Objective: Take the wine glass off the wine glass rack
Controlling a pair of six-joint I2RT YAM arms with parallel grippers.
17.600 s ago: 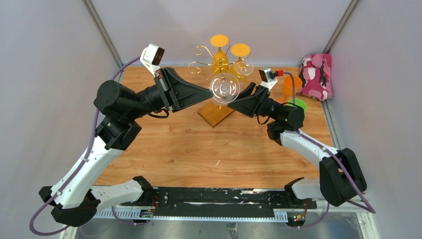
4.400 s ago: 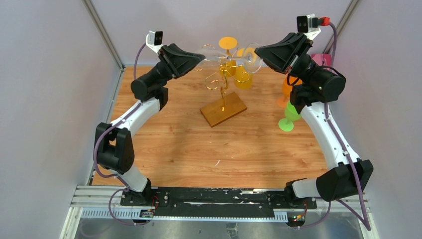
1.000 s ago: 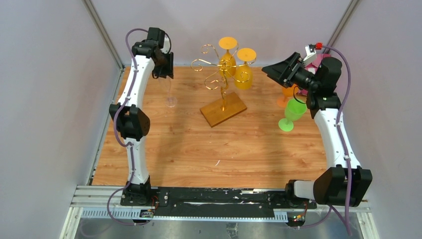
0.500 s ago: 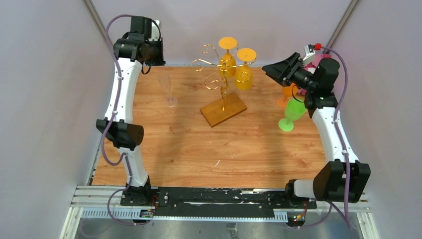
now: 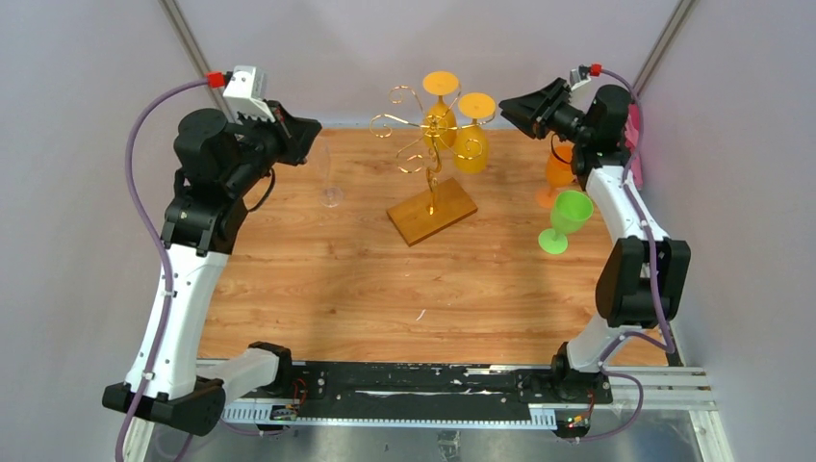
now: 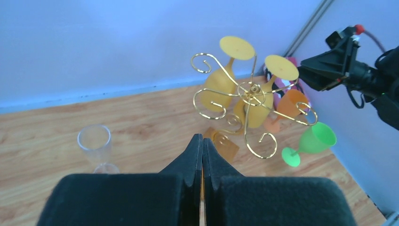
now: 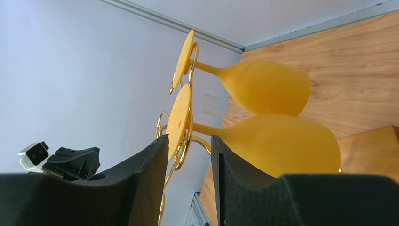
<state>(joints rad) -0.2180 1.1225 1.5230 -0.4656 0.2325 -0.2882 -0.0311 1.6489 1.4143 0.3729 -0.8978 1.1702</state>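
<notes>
The gold wire wine glass rack (image 5: pixel 416 144) stands on its amber wooden base (image 5: pixel 432 213) at the back centre. Two yellow wine glasses hang upside down from it, one (image 5: pixel 439 121) behind and one (image 5: pixel 471 146) to the right. My right gripper (image 5: pixel 504 103) is open, level with the right glass's round foot (image 5: pixel 476 105) and just right of it. In the right wrist view that foot (image 7: pixel 180 120) lines up with the gap of the right gripper (image 7: pixel 188 141), a little beyond the tips. My left gripper (image 5: pixel 315 128) is shut on nothing, raised left of the rack (image 6: pixel 254 92).
A clear flute (image 5: pixel 330 179) stands on the table under my left gripper (image 6: pixel 203 137). A green glass (image 5: pixel 566 219) and an orange glass (image 5: pixel 559 171) stand at the right, below my right arm. Walls close in at the back and both sides.
The left arm drew back from the clear flute and folded down, and its gripper shut. The right gripper sank and moved right, its jaws narrowing.
</notes>
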